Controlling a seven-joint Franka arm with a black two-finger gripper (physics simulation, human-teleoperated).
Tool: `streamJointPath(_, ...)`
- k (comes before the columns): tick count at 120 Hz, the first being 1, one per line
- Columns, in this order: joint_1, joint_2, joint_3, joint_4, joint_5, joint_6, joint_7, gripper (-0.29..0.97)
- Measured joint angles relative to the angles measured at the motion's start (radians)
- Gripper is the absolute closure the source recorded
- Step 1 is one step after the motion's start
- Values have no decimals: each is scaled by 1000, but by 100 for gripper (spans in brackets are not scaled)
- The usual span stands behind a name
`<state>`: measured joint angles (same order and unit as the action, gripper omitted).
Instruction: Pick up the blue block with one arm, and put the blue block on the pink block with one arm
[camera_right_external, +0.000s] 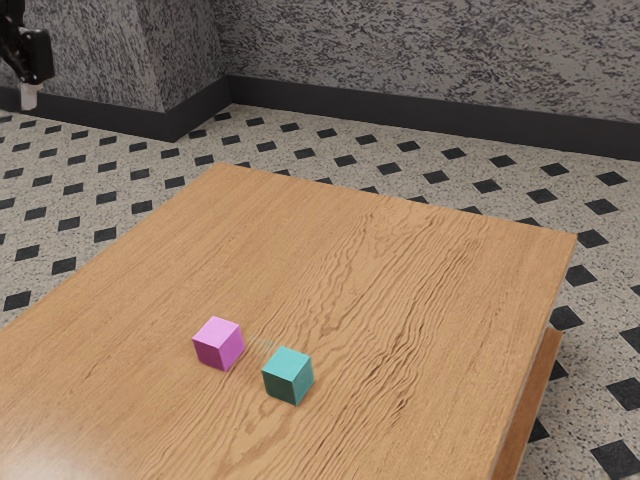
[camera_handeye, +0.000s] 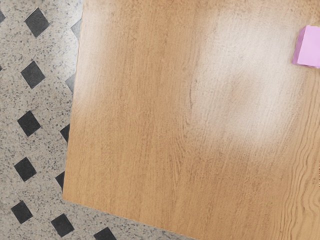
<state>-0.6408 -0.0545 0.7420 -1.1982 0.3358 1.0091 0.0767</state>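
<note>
Speckled grey walls (camera_right_external: 400, 50) and a diamond-tiled floor (camera_right_external: 100, 190) surround the wooden table (camera_right_external: 380, 270), where the blue block (camera_right_external: 288, 375), teal in tone, sits low-centre just beside the pink block (camera_right_external: 218, 343), not touching it; the gripper (camera_right_external: 28, 95) hangs at upper left, open or closed I cannot tell.

A counter (camera_right_external: 400, 270) of light, grained wood is shown, and two cubes are carried directly on it. A pink block (camera_right_external: 218, 343) and a blue block (camera_right_external: 288, 375) are set flat, just beside each other but apart.
</note>
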Motion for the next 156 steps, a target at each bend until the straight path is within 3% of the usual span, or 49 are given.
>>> streamJointPath(30,-172,51,-29,-41,-34,160,14,0)
streamJointPath(48,-88,-4,-223,-277,-54,277,20,0)
streamJointPath(57,19,-22,-261,-387,-66,357,23,0)
streamJointPath(66,121,-26,-270,-477,-73,438,25,0)
streamJointPath(75,143,-28,-271,-594,-84,532,25,0)
streamJointPath(96,112,-26,-279,-784,-132,732,21,0)
streamJointPath(156,-56,50,-280,-1014,-369,1104,-102,0)
